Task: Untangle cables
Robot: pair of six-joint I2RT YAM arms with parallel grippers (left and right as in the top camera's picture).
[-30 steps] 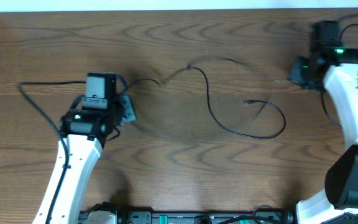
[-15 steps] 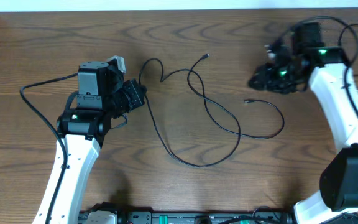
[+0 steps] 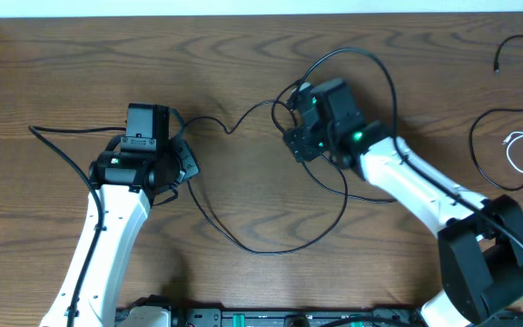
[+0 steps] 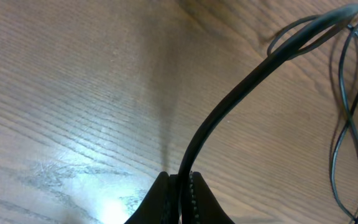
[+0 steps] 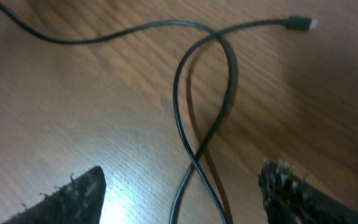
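Pinching the black cable (image 4: 229,99) in the left claw (image 4: 180,182), left of middle on the desk (image 3: 62,54). Right claw (image 5: 185,186) spread wide, straight over the crossed loops (image 5: 197,158) mid-desk, farther out than the left.

My overhead camera looks straight down on the counter (image 3: 243,54) from well above, with the arm bases along the near edge. The left wrist camera sits well above the wood. It looks out past the left tool (image 4: 180,186) and along the black cable (image 4: 229,106) toward the right. The right wrist camera hangs a little lower and faces down between the fingers of the right tool (image 5: 185,186). All three views share that cable's crossed loops near mid-counter.
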